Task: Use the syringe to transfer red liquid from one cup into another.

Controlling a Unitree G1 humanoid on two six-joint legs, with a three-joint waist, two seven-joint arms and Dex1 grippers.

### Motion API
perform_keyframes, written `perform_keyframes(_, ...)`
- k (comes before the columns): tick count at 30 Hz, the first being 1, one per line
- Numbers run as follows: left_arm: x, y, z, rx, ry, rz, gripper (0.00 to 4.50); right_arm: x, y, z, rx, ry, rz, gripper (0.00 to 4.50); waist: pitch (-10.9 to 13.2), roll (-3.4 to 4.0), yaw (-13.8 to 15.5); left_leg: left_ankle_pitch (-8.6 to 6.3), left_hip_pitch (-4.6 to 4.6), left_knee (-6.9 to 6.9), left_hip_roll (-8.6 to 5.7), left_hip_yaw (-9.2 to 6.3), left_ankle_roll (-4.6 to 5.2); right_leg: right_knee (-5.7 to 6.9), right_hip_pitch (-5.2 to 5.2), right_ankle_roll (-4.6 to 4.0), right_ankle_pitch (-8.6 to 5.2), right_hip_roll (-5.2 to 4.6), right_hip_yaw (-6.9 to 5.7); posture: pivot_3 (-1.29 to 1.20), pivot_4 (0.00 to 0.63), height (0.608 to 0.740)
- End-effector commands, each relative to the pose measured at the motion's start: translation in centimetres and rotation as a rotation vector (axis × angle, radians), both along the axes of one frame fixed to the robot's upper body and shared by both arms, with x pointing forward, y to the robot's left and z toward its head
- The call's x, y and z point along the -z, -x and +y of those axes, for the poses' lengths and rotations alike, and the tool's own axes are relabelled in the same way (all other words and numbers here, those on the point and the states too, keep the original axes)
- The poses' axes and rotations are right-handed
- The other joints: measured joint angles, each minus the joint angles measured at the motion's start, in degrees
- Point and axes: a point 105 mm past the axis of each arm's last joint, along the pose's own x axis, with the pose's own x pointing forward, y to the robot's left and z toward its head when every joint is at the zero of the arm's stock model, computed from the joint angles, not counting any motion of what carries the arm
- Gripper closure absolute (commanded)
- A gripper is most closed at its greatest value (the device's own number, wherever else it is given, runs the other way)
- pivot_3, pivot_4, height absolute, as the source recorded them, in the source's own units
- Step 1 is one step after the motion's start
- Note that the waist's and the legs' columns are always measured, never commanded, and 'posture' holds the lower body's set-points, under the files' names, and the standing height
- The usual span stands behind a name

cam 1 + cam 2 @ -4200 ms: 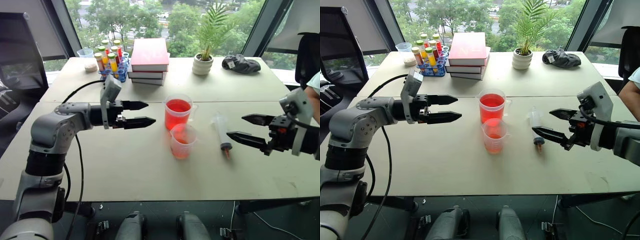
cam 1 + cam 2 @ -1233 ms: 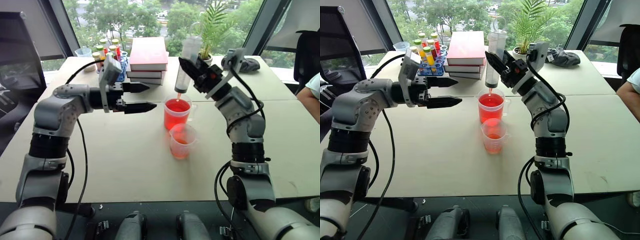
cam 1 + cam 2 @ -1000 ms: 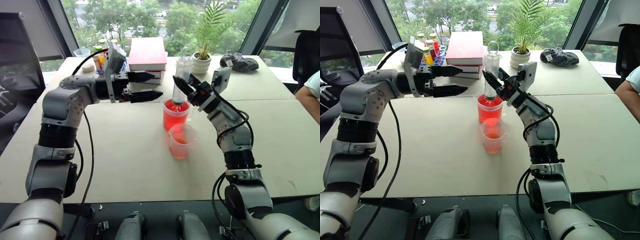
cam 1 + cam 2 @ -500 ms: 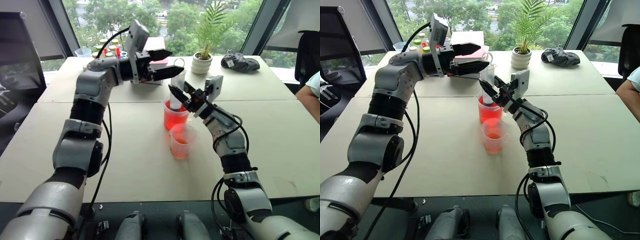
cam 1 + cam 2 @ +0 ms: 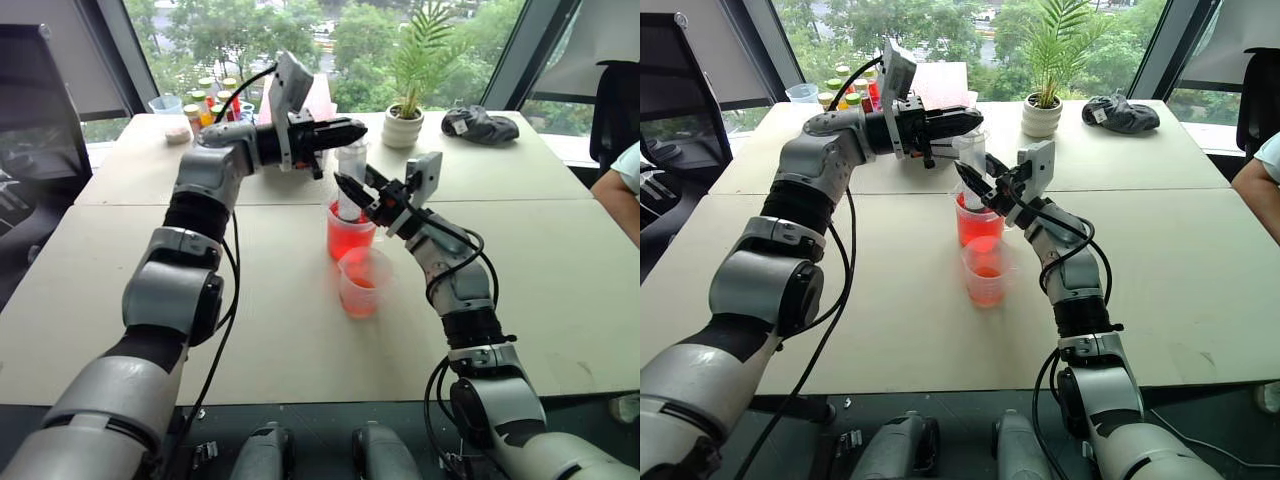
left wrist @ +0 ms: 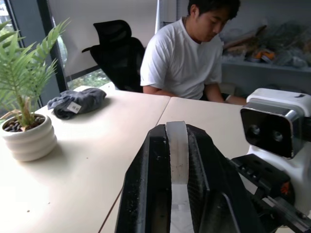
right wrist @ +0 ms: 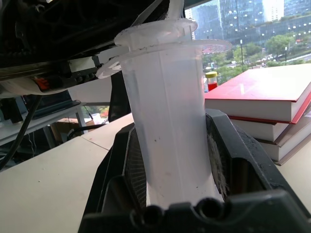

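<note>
The syringe (image 5: pixel 350 160) stands upright with its tip down in the larger handled cup (image 5: pixel 336 246), which holds red liquid (image 5: pixel 352 232). My right gripper (image 5: pixel 353 186) is shut on the clear barrel (image 7: pixel 167 121) from the right. Reaching in level from the left, my left gripper (image 5: pixel 350 128) is shut on the top of the white plunger (image 6: pixel 177 150). The smaller pink-tinted cup (image 5: pixel 362 285) stands just in front of the large cup, with a little red liquid in it, and nothing touches it.
Behind the cups lie stacked red books (image 5: pixel 940 78), a rack of small coloured bottles (image 5: pixel 205 105), a potted plant (image 5: pixel 405 128) and a dark cloth (image 5: pixel 482 124). A person (image 6: pixel 187 53) sits at the table's right side beside a black chair (image 6: pixel 116 39).
My left arm swung right to the top of the syringe and its open fingers closed on the plunger. My right gripper picked up the syringe from the table and put it in the large cup.
</note>
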Motion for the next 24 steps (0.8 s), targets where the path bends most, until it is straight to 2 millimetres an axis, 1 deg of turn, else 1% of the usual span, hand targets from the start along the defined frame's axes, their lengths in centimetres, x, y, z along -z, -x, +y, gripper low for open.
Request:
perform_keyframes(1, -2.5, 0.2, 0.0, -0.017, 0.021, -0.081, 4.47, -2.5, 0.8, 0.0, -0.009, -0.011, -0.094, 3.13, 0.0, 0.00, 0.0, 0.00, 0.00, 0.00, 0.00, 0.00, 0.00, 0.00, 0.00, 0.00, 0.00, 0.00, 0.00, 0.00, 0.150, 0.740)
perform_keyframes(5, -3.8, 0.4, 0.1, -0.018, 0.051, -0.105, 4.47, -2.1, 0.7, 0.0, -0.011, -0.001, -0.079, 3.13, 0.0, 0.00, 0.0, 0.00, 0.00, 0.00, 0.00, -0.01, 0.00, 0.00, 0.00, 0.00, 0.00, 0.00, 0.00, 0.00, 0.150, 0.740)
perform_keyframes(8, -5.1, 0.5, 0.3, -0.027, 0.077, -0.127, 4.47, -1.4, 0.7, 0.1, -0.018, 0.006, -0.048, 3.13, 0.0, 0.00, 0.0, 0.00, 0.00, 0.00, 0.00, -0.01, 0.00, 0.00, 0.00, 0.00, 0.00, 0.00, 0.00, 0.00, 0.150, 0.740)
perform_keyframes(10, -5.5, 0.5, 0.4, -0.034, 0.083, -0.135, 4.47, -1.2, 0.7, 0.2, -0.022, 0.011, -0.039, 3.13, 0.0, 0.00, -0.1, 0.00, 0.00, 0.00, 0.00, -0.01, 0.00, 0.00, 0.00, 0.00, 0.00, 0.01, 0.00, 0.00, 0.150, 0.740)
perform_keyframes(14, -6.9, 0.7, 0.7, -0.045, 0.098, -0.172, 4.47, -0.4, 0.8, 0.5, -0.037, 0.020, -0.002, 3.13, 0.0, 0.00, -0.1, 0.00, 0.00, 0.00, 0.00, -0.01, 0.00, 0.01, 0.00, 0.00, 0.00, 0.01, 0.00, 0.00, 0.150, 0.740)
perform_keyframes(18, -7.8, 0.7, 1.0, -0.065, 0.107, -0.192, 4.47, 0.2, 0.9, 0.9, -0.051, 0.025, 0.017, 3.13, 0.0, 0.00, 0.0, 0.00, 0.00, 0.00, 0.00, -0.01, 0.00, 0.00, 0.00, 0.00, 0.00, 0.01, -0.01, 0.00, 0.150, 0.740)
perform_keyframes(24, -8.7, 0.7, 1.3, -0.084, 0.117, -0.214, 4.47, 0.4, 0.9, 1.0, -0.056, 0.024, 0.026, 3.13, 0.0, 0.00, 0.0, 0.00, 0.00, 0.00, 0.00, -0.01, 0.00, 0.01, 0.00, 0.00, 0.00, 0.02, 0.00, 0.00, 0.150, 0.740)
